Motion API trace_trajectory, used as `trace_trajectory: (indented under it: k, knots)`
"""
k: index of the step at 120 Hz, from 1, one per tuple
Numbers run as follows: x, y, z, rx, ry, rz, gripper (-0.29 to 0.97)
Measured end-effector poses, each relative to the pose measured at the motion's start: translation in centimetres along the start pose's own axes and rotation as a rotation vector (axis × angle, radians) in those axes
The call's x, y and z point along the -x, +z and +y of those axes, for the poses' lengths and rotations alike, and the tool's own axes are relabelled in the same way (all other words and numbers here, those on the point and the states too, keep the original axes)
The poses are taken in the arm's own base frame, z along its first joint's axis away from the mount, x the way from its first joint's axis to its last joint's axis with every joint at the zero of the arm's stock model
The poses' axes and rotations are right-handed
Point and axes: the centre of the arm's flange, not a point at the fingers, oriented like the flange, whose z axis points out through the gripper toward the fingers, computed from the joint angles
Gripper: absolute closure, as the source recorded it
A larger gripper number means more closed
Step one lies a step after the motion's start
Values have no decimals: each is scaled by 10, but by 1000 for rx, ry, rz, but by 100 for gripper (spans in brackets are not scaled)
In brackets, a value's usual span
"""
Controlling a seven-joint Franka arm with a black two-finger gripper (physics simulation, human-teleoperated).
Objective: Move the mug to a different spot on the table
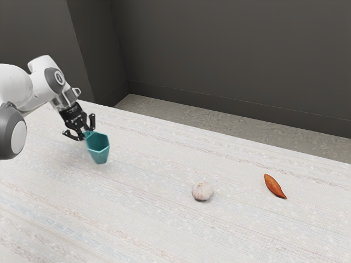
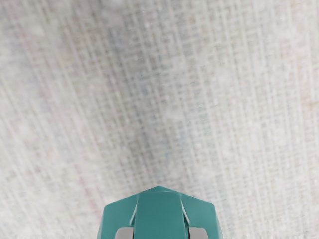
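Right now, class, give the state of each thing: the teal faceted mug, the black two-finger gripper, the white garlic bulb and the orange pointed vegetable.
Teal faceted mug: held at its rim, tilted.
Black two-finger gripper: shut on the mug.
White garlic bulb: resting free on the pale table.
Orange pointed vegetable: lying flat, apart from the garlic.
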Motion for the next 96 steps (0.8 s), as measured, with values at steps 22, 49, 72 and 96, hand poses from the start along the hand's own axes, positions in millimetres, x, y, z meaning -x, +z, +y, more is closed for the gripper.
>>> trace_trajectory:
  k: [22, 49, 72, 96]
  knots:
    - [7, 6, 3, 46, -22, -83, 69]
    - [23, 33, 13, 64, -33, -183, 70]
    - [40, 64, 13, 41, -46, -262, 70]
    - [56, 96, 14, -1, -58, -326, 71]
